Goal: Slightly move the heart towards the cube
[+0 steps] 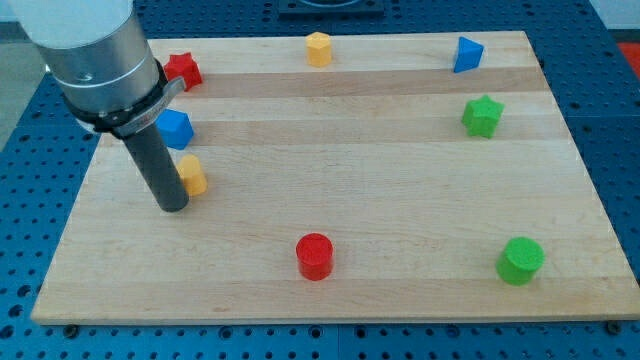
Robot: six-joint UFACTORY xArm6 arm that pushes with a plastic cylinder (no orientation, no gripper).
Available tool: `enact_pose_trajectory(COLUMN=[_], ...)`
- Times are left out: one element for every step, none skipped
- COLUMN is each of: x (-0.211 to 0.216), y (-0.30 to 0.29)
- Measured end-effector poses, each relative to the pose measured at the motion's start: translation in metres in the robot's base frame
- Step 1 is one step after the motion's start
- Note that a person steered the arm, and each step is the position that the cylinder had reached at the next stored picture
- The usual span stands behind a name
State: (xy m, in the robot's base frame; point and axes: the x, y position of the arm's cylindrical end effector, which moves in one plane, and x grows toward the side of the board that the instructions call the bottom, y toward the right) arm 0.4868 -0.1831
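Touching my tip (172,207), yellow heart (192,175) rests below blue cube (175,128).

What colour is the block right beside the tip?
Yellow: the yellow block, camera view, touching my tip on its right.

Light wood bench (400,150) made of glued planks with visible grain, evenly lit with soft shadows, sitting on a blue perforated base plate (20,130) with a regular hole grid, dark object (330,6) just cut off at the view's top edge.
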Motion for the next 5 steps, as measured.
enact_pose_trajectory(x=[-0.001,0.041,0.049,0.038,0.038], y=[0.0,0.003,0.02,0.02,0.044])
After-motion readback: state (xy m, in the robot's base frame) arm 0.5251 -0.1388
